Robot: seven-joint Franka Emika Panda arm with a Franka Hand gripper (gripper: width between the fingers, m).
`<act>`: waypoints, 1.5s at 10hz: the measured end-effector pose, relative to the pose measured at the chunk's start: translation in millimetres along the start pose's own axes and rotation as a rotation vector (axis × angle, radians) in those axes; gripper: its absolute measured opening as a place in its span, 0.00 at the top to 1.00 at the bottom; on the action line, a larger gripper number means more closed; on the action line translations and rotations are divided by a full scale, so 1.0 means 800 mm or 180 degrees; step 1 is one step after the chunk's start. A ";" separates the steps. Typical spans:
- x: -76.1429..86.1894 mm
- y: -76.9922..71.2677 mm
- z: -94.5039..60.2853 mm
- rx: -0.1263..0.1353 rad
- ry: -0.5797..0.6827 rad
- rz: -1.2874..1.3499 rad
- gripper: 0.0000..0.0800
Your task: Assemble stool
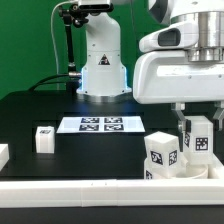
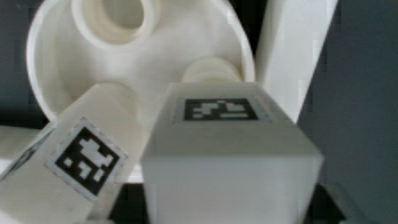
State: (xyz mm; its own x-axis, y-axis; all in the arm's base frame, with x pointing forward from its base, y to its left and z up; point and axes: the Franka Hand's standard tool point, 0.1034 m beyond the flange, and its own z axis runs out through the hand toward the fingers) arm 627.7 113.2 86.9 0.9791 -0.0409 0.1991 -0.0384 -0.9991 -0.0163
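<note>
Status, ext. view: pincer (image 1: 197, 122) sits low over the front corner of the surface (image 1: 30, 110) on the exterior view's right. Its jaws are narrowed onto an upright held leg (image 1: 199, 141) w/ tag facing the camera, and contact appears on both sides. Second leg (image 1: 160, 152) leans just beside it, toward the exterior view's left. Seat (image 1: 200, 172) lies low by both legs, near the front rail (image 1: 90, 190), mostly hidden. Spare leg (image 1: 44, 138) stands well apart, near the edge on the exterior view's left. Marker board (image 1: 100, 124) lies mid-surface.

Wrist view: held leg (image 2: 228, 150) fills the centre. Second leg (image 2: 80, 150) appears tilted beside it. Seat (image 2: 107, 70) w/ round hole is behind. The fingers cannot be made out here.

Risks (judgement):
- Legs are close, so a sideways move could topple the second leg.
- An off-centre grip on smooth plastic could let the held leg tilt and miss its seat socket.
- Seat looks unrestrained, so insertion force may slide it toward the rail.
</note>
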 end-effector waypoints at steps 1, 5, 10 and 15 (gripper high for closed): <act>0.000 0.001 0.000 0.0000 -0.0002 0.0232 0.58; -0.002 0.004 0.001 -0.0010 -0.0003 0.1279 0.58; 0.000 0.010 0.001 0.0044 0.0009 0.2490 0.58; 0.002 0.014 0.002 0.0130 -0.0016 0.3529 0.57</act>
State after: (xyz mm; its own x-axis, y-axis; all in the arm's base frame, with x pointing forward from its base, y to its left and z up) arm 629.3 101.9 85.4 0.4072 -0.9120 0.0503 -0.8872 -0.4080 -0.2152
